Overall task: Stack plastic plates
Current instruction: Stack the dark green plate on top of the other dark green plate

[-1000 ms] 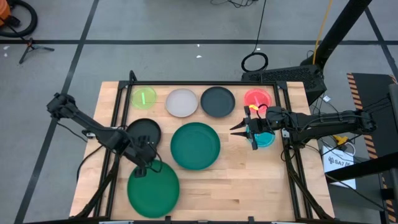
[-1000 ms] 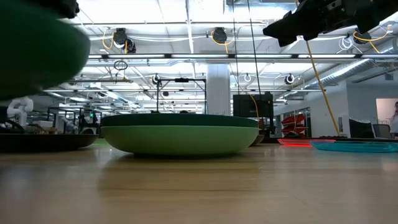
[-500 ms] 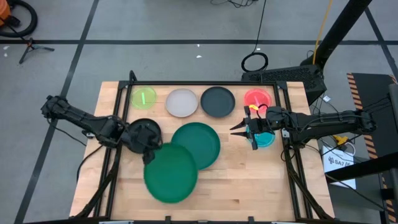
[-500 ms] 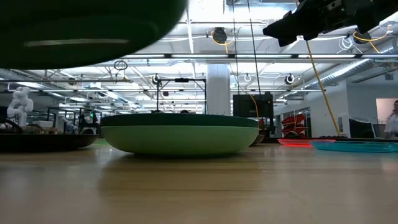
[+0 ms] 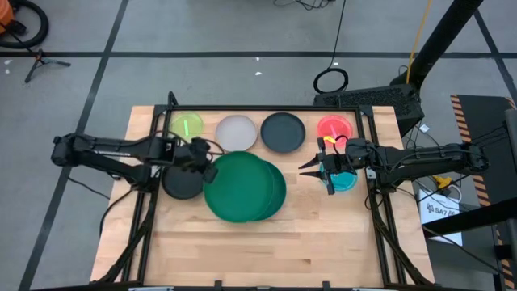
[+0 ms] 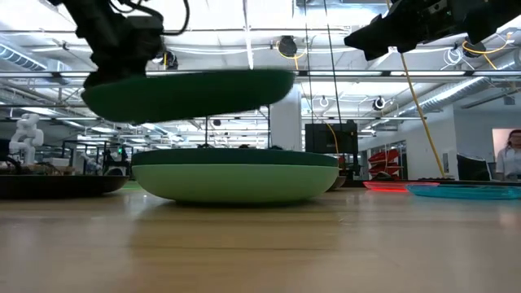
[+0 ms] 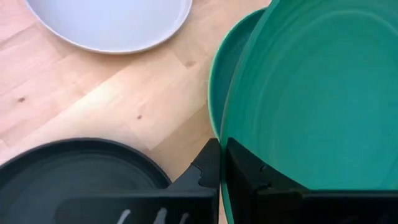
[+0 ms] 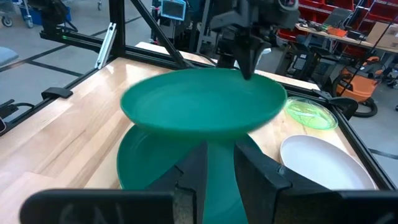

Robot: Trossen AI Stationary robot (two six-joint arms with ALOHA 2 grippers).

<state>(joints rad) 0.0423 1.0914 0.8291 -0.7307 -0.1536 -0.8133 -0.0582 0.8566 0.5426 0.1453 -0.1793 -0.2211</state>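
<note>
From above, the left gripper [image 5: 203, 158] sits left of centre in the frame, jaws clamped on the rim of a dark green plate [image 5: 237, 186] that covers most of a second green plate [image 5: 277, 184] lying mid-bench, only a crescent of it showing at the right. That top-down picture cannot tell whether the two plates touch; the bench-level view does, showing the held plate [image 6: 189, 91] hanging tilted in the air, clear above the resting stack [image 6: 234, 175], which from this side reads as a dark plate on a lighter mint one. The left wrist camera adds the grip itself, the dark jaws pinching the plate's edge, with the black plate [image 7: 74, 165] just beside them and the white plate [image 7: 112, 22] farther off. Along the top of the overhead frame lie the lime plate [image 5: 187, 127], the white plate, the dark grey plate [image 5: 283, 131] and the red plate [image 5: 334, 127]. The right gripper [image 5: 307, 167] hovers at centre right, jaws slightly parted and holding nothing, above the edge of the cyan plate [image 5: 345, 180]. Only the low view shows a person [image 6: 511, 153] at the far right, beyond the bench [image 5: 323, 234].
</note>
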